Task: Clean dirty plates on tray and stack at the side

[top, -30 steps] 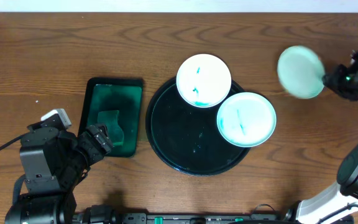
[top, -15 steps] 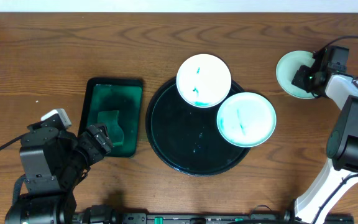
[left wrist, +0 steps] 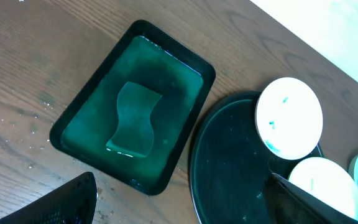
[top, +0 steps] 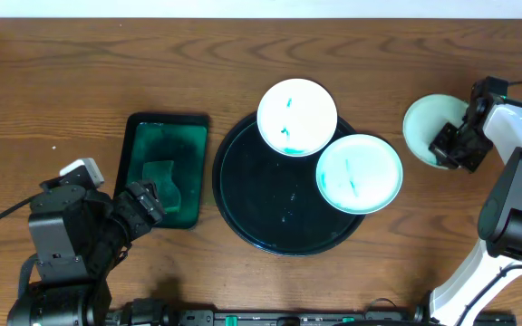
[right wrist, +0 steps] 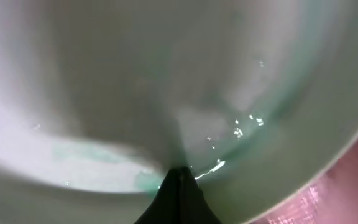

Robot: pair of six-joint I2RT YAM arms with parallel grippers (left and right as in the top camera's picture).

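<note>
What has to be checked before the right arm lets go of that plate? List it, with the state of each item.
1. Right tool shut on the side plate: ok.
2. Side plate off the black tray, over the table: ok. Lying flat: cannot tell.
3. Side plate clean: not ok, teal smear in the right wrist view.
4. Far plate and near plate cleaned: not ok, both teal-marked, both overhang the tray rim.
5. Left tool open, empty, beside the green tray with the sponge: ok.
</note>
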